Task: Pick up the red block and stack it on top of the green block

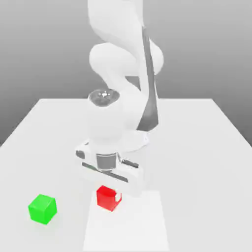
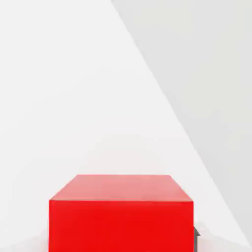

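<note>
the white gripper's [image 1: 109, 193] jaws are closed to block width, clasping the glossy red cube [image 1: 106, 198] for stacking on the bright green cube [image 1: 42, 208].

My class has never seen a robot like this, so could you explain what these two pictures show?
The machine is a single white robot arm, drawn by a computer simulation. At the arm's end is a two-finger gripper, its grasping part.

The exterior view comes from a camera off the arm, looking at the whole scene. The hand view comes from a camera on the hand, so the red block looms large there.

On the pale table lies a lighter rectangular patch. The red block is down at the gripper, by the patch's far edge, and the green block sits apart, towards the exterior view's left. Whether the red block is firmly held, I cannot tell.
</note>
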You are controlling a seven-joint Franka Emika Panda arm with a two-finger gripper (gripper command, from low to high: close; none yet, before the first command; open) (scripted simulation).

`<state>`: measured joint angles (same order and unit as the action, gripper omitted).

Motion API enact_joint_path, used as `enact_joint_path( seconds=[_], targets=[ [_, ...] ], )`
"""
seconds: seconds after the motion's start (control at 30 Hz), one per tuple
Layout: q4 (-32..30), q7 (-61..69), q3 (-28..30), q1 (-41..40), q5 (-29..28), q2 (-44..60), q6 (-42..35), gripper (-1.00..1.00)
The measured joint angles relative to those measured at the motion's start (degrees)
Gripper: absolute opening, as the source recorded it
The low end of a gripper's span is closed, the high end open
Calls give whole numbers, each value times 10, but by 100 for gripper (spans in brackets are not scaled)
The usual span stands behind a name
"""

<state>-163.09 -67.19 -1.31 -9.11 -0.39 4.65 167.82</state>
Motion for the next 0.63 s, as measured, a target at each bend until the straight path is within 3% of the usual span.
enact_joint_path(
  seconds=[0.13,0.33,0.53,0.57,0.63],
  targets=[
    [2,1,7,-11,6,-65,-68,-100],
    [116,-31,66,-128,9,-38,-155,-100],
    [150,-24,64,-156,32,66,-84,-100],
    [151,-22,62,-158,35,77,-75,100],
    [151,-22,62,-158,35,77,-75,100]
  ],
)
